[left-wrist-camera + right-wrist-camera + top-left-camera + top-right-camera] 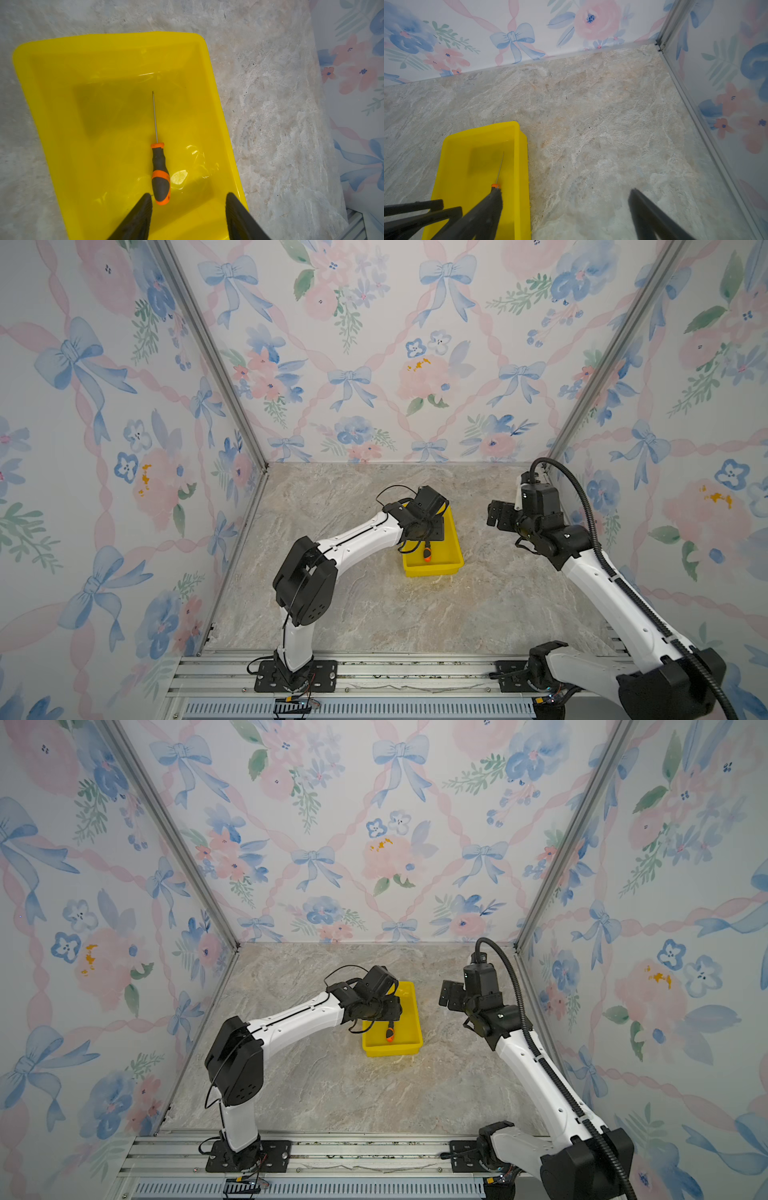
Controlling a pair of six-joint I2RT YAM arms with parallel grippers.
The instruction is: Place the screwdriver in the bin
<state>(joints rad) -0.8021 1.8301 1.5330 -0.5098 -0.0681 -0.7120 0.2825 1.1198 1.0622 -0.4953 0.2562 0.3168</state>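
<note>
Screwdriver (pixel 159 172) lying flat in bin (pixel 62 47), shaft seen in wrist views, only handle (pixel 428 554) in both top views, left gripper (pixel 188 195) spread, empty above bin, arm angled over it, right gripper (pixel 565 190) spread beside bin

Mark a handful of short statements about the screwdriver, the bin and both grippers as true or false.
1. The screwdriver lies flat inside the bin. True.
2. The left gripper is clamped on the screwdriver's handle. False: its jaws stand apart, and the tool rests on the bin's floor.
3. The right gripper is open and holds nothing. True.
4. The bin is blue. False: it is bright yellow.
5. The screwdriver's handle is orange and black. True.
</note>
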